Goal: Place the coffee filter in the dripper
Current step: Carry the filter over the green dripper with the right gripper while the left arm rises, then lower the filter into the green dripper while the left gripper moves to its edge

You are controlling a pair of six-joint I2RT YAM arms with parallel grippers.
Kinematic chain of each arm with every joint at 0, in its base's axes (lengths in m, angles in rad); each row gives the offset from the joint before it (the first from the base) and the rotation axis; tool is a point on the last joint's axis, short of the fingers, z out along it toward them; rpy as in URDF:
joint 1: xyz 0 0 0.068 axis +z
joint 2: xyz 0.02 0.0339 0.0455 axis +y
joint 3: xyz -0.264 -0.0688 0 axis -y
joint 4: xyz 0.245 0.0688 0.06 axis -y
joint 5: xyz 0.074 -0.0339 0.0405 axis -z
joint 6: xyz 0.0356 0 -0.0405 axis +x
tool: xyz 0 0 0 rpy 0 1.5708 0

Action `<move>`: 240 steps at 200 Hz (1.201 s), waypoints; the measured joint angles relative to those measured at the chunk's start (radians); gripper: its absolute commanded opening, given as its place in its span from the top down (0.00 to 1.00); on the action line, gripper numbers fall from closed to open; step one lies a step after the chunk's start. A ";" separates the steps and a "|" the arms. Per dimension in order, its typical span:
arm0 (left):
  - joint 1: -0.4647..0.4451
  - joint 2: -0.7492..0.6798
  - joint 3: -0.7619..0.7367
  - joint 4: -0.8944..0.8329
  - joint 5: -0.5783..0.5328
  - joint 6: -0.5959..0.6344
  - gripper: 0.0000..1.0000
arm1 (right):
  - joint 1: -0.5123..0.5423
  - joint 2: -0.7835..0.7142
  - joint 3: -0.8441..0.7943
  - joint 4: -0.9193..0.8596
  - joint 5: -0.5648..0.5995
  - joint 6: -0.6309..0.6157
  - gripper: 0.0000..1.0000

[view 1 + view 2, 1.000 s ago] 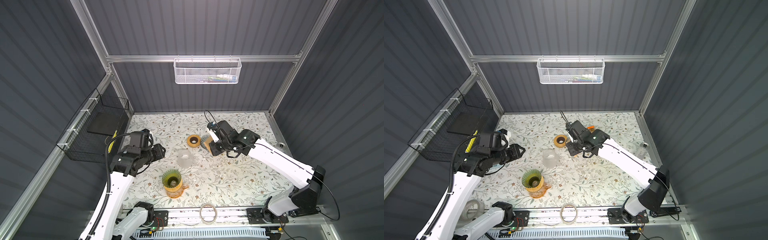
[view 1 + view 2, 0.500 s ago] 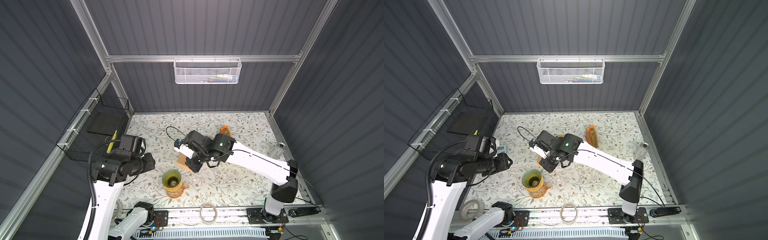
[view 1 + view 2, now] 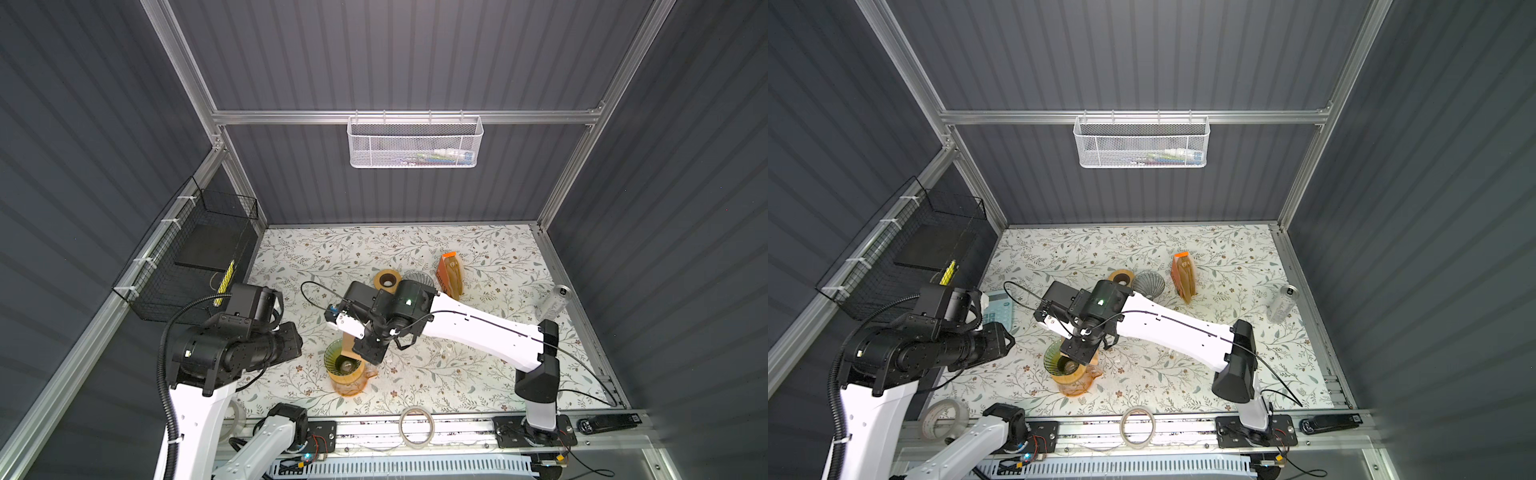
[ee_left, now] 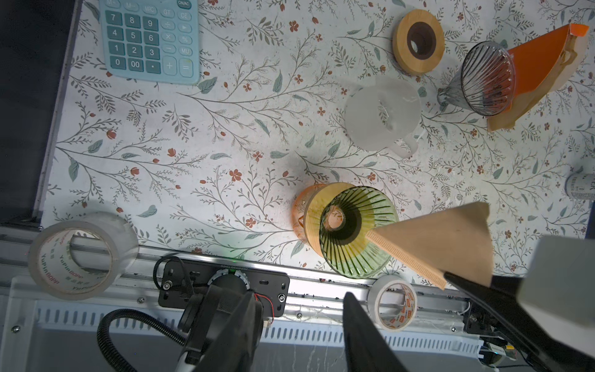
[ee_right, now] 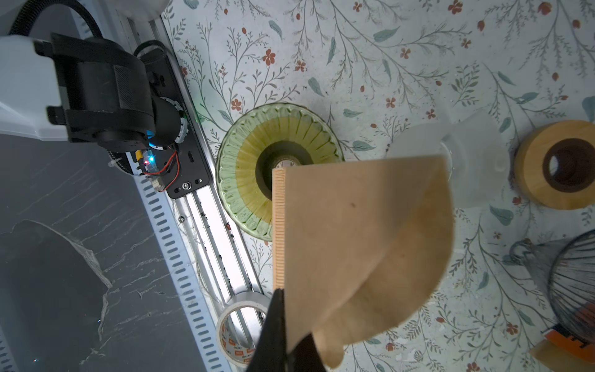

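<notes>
So, the job looks a little past halfway: the filter (image 5: 360,232) is off the counter (image 3: 457,374) and at the dripper (image 3: 338,365), but not yet seated in it. Farthest left, the left jaws stand apart with nothing between them, well left of the dripper. Next comes the dripper itself, green ribbed glass, upright near the counter's front edge on a wooden collar (image 4: 314,209) over an orange pot (image 4: 297,209), its cone bare inside. Just right of it the filter hangs with its tip toward the dripper's mouth. In the left wrist view the tip lies at the rim, though I cannot tell whether paper touches glass. The filter is plain brown paper, a flat folded fan with one straight crimped seam and one curved edge, its two layers parting only a little near the grip. The right jaws are clamped together on its wide end, by the seam. What remains, I judge, is to lower the tip into the cone, let go, and probably spread the paper against the walls.
</notes>
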 measured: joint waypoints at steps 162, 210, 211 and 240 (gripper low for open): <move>0.000 -0.046 -0.015 0.005 0.046 0.026 0.54 | 0.006 0.145 0.128 -0.029 -0.027 0.061 0.85; 0.000 -0.046 -0.019 0.021 0.063 0.038 0.54 | 0.006 0.154 0.131 -0.026 -0.067 0.082 0.78; 0.000 -0.046 -0.019 0.021 0.063 0.038 0.54 | 0.006 0.154 0.131 -0.026 -0.068 0.082 0.78; 0.000 -0.046 -0.027 0.034 0.085 0.045 0.54 | 0.007 0.152 0.131 -0.021 -0.101 0.094 0.77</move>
